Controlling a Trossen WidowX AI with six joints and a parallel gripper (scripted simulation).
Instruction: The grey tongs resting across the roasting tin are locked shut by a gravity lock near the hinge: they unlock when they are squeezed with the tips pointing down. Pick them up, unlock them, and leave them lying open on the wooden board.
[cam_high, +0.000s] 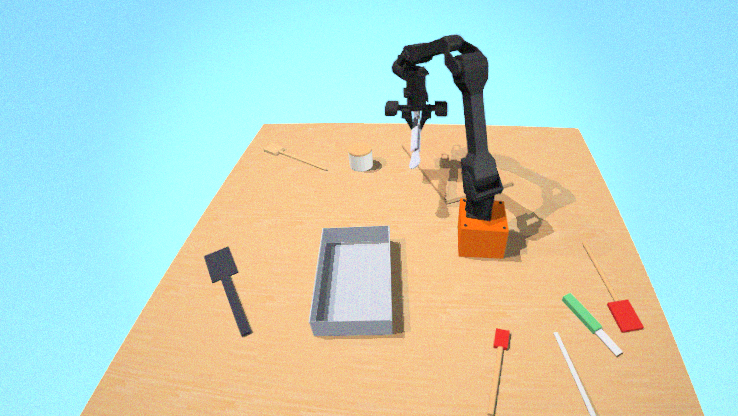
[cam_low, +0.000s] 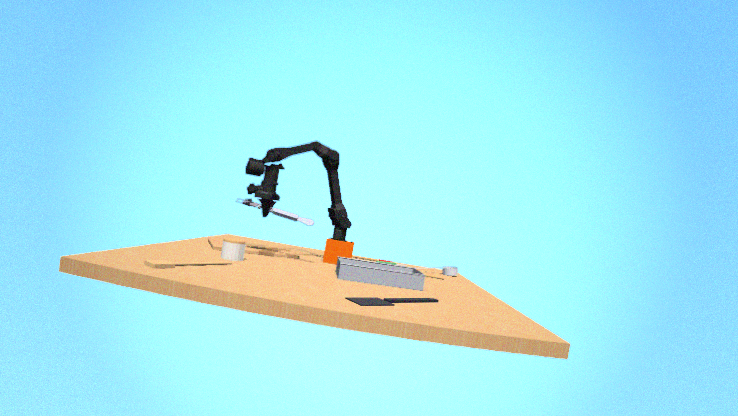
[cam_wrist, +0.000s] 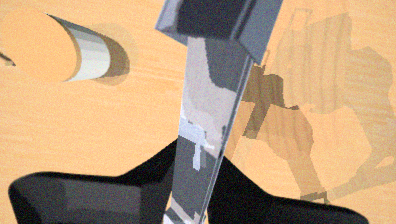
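Observation:
The grey tongs (cam_high: 414, 144) (cam_low: 289, 214) (cam_wrist: 205, 90) are in the air, high above the table. My gripper (cam_high: 416, 125) (cam_low: 265, 212) (cam_wrist: 193, 144) points down and is shut on them nearer to one end than the other. Their tips slant slightly downward, toward the robot's base side in the exterior view; the hinge end is a little higher. The two arms look close together; the lock itself cannot be made out. The roasting tin (cam_high: 356, 235) (cam_low: 379, 273) holds nothing. The wooden board (cam_high: 431, 153), nearly the table's colour, lies behind and beside the arm, partly hidden by it and its shadow.
A white pot with a wood-coloured top (cam_high: 360, 161) (cam_low: 232, 251) stands left of the tongs. A wooden utensil (cam_high: 302, 159) lies farther left. The orange base (cam_high: 480, 242) stands right of the tin. A black spatula (cam_high: 236, 304) lies left; a green-handled tool (cam_high: 581, 312) lies right.

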